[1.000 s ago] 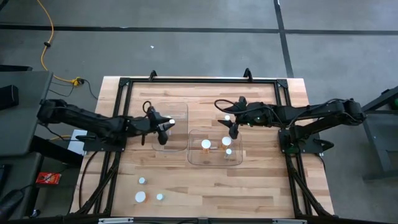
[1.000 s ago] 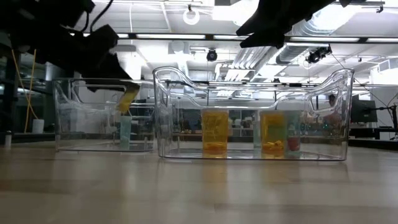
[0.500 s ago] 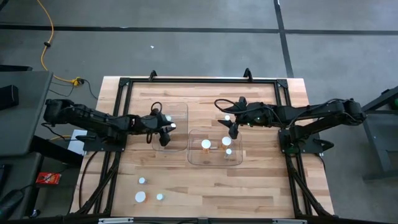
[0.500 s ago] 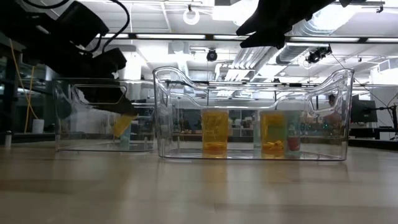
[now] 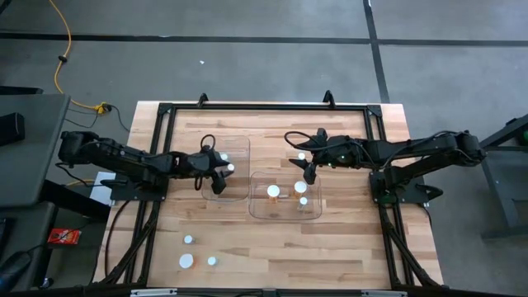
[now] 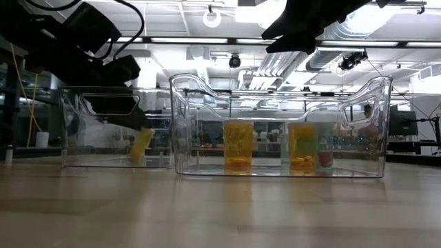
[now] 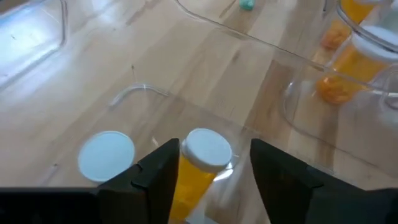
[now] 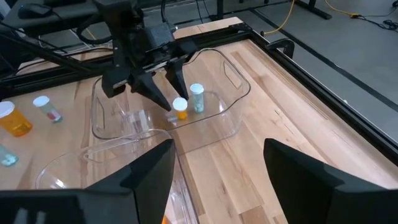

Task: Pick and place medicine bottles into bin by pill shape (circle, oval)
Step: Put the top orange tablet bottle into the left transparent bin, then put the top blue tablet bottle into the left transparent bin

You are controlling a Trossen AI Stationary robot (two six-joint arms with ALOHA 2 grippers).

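Note:
My left gripper is down inside the left clear bin. It is open around a tilted amber bottle with a white cap, also seen in the low view. A pale bottle stands upright beside it on the bin floor. My right gripper is open and empty above the far edge of the right clear bin, which holds three bottles. One bottle stands on the table behind that bin. Three more stand near the table's front left. My left gripper has one finger against the amber bottle's side just below the cap. The other finger stands apart from it with a gap. The fingers slant down into the bin. The bottle is tilted, its lower end on the bin floor.
The two clear bins stand side by side mid-table, the right one nearer the front. A black frame runs along the table's edges. Bare wood lies in front of the bins.
My left gripper has gone down into the left bin. The amber bottle has come down with it, from hanging above the bin floor to resting tilted with its lower end on the floor.

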